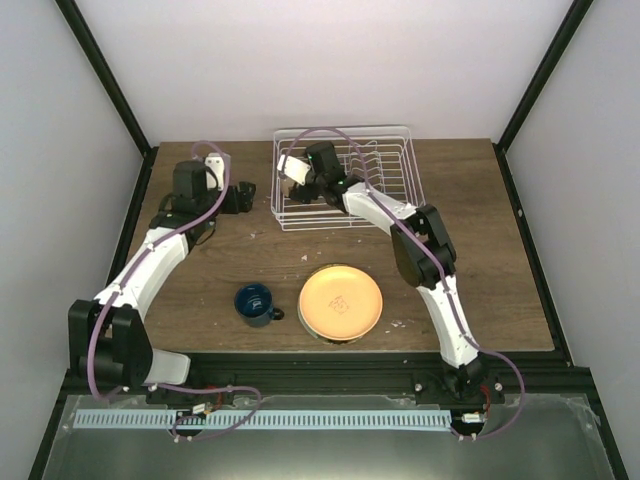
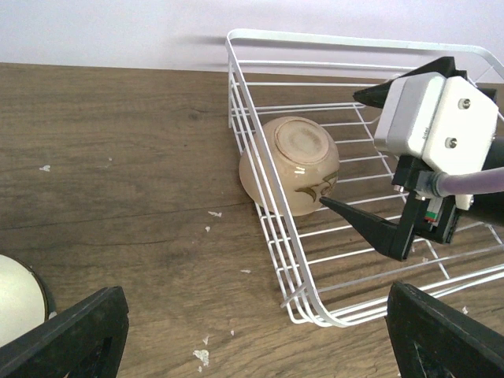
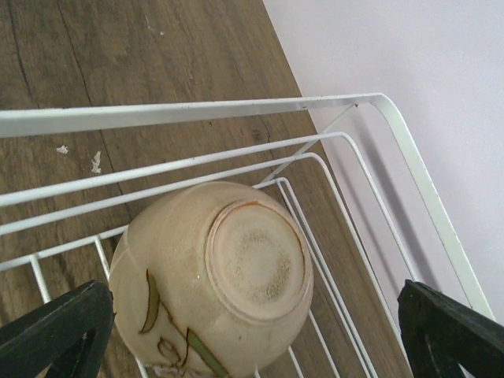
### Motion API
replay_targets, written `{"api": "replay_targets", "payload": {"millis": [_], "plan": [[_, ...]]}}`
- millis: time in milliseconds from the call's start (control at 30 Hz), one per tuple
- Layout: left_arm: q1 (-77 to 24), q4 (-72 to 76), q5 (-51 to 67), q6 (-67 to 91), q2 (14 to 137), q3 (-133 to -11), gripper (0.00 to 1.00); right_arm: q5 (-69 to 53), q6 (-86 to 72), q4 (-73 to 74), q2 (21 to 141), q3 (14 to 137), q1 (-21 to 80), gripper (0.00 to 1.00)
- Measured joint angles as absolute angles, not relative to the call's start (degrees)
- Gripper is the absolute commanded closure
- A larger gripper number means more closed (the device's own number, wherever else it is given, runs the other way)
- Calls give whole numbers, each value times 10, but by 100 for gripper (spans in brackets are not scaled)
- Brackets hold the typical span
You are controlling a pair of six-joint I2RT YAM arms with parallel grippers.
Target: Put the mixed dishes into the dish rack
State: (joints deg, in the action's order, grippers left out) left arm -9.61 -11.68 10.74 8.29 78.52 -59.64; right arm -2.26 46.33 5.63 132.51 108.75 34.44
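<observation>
The white wire dish rack (image 1: pixel 400 130) stands at the back of the table. A cream bowl (image 1: pixel 292 172) lies upside down in its left end, against the side wall. My right gripper (image 1: pixel 303 180) is inside the rack at the bowl, open. In the right wrist view the bowl (image 3: pixel 236 276) sits between the spread fingers of the right gripper (image 3: pixel 252 339), with a gap on the right side. My left gripper (image 1: pixel 238 196) hovers open over bare wood just left of the rack (image 2: pixel 346 38). A dark blue mug (image 1: pixel 256 303) and an orange-yellow plate (image 1: pixel 340 302) rest near the front.
In the left wrist view a pale round dish (image 2: pixel 16 299) shows at the left edge, mostly cut off; I cannot tell which one. Plate-slot prongs (image 1: pixel 375 165) fill the rack's right half. Small white crumbs (image 2: pixel 201 356) dot the wood.
</observation>
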Motion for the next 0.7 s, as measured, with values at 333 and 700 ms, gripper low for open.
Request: {"api": "replay_targets", "payload": {"millis": [333,700], "plan": [[-95,-117,107,80,796,-608,9,-11,467,31,1350,1092,344,0],[-93,-117,107,76,801,-608,9,57,495,-61,1400,1101,331,0]]}}
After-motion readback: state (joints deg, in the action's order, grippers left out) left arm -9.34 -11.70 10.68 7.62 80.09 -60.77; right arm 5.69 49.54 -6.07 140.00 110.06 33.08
